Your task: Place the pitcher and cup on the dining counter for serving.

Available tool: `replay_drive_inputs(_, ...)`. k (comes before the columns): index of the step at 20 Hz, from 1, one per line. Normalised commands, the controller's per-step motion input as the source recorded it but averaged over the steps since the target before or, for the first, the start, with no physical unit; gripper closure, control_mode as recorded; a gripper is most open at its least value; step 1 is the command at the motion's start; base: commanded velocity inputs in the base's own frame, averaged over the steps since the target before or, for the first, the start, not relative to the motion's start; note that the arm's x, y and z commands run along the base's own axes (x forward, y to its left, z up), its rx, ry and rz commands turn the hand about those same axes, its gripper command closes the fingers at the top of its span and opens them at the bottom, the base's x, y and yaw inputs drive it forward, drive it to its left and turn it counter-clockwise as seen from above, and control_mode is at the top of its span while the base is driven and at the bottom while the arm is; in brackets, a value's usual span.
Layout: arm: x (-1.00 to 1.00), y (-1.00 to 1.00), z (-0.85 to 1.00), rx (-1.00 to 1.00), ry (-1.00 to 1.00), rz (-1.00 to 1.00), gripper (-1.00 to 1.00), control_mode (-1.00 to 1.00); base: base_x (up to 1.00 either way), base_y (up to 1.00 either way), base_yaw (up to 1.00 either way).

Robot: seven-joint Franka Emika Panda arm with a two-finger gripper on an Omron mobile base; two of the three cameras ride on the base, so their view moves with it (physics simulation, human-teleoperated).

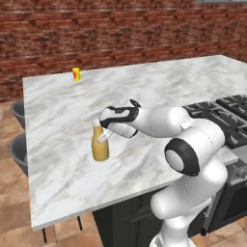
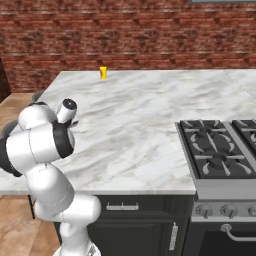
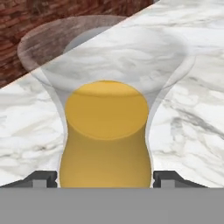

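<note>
The mustard-amber pitcher [image 1: 100, 147] stands upright on the white marble dining counter [image 1: 144, 82], near its front left part. My gripper [image 1: 103, 132] reaches it from the right at neck height. In the hand view the pitcher [image 3: 105, 131] rises between the two dark fingertips [image 3: 43, 178], which sit against its sides, so the gripper [image 3: 105, 180] is shut on it. Its pale clear neck flares toward the top of that view. The yellow cup [image 1: 76, 74] with red marks stands far off by the counter's back left edge, and the right base view also has the cup [image 2: 103, 72].
A black gas cooktop [image 2: 220, 145] is built into the counter's right side, with oven knobs below. Two grey stools [image 1: 19, 113] stand off the counter's left edge. A red brick wall [image 1: 120, 34] runs behind. Bare marble [image 2: 150, 110] lies between pitcher and cup.
</note>
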Motion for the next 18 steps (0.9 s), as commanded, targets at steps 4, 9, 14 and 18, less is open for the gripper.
replay_drive_inputs(4,-0.38,-0.35,-0.34,0.11,0.0,0.0,1.0,-1.0,0.0,0.0,0.0)
replay_drive_inputs(9,-0.17,-0.25,-0.11,0.05,0.0,0.0,1.0,-1.0,0.0,0.0,0.0)
replay_drive_inputs(14,0.0,0.0,-0.05,0.0,0.0,0.0,1.0,-1.0,0.0,0.0,0.0)
replay_drive_inputs(18,0.0,0.01,-0.07,-0.01,0.0,0.0,1.0,-1.0,0.0,0.0,0.0)
